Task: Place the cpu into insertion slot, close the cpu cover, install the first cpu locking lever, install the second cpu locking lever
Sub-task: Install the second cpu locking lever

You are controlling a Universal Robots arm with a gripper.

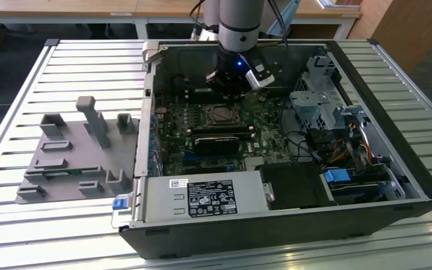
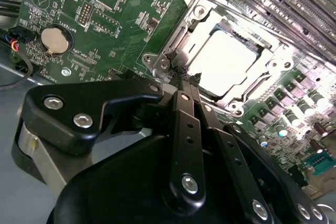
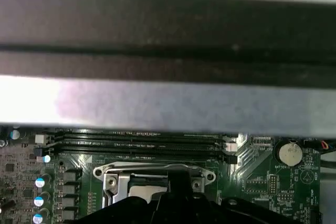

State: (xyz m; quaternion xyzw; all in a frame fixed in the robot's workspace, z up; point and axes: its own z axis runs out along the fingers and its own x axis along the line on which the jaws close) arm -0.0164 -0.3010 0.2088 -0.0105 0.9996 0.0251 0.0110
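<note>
- In the exterior view, the arm reaches down into an open computer case (image 1: 396, 169) that lies on a slatted metal table (image 1: 21, 101). The gripper (image 1: 227, 93) is low over the far part of the green motherboard (image 1: 175, 140), just beyond the insertion slot (image 1: 221, 115).
- The insertion slot is a small square near the middle of the board. Its dark centre has a silvery rim. A long black block (image 1: 217, 134) lies on the near side of it.
- At the near edge of the case there is a grey metal box (image 1: 201, 198) with a white label. On the exterior view's left, a grey plastic fixture (image 1: 73, 157) stands on the table, right beside the case.
- In the second wrist view, the two black fingers (image 2: 181, 124) are pressed together, with no gap and nothing between them. Their tips are at the edge of the cpu cover (image 2: 210, 22).
- The cpu cover lies flat around the cpu (image 2: 228, 59), which sits in the socket and shines bright. A round coin battery (image 2: 52, 39) is on the board, well apart from it.
- In the first wrist view, the silvery cpu cover (image 3: 152, 172) shows just beyond the dark body of the gripper (image 3: 178, 192). Behind it are long memory slots (image 3: 136, 142) and the grey wall of the case (image 3: 168, 100).
</note>
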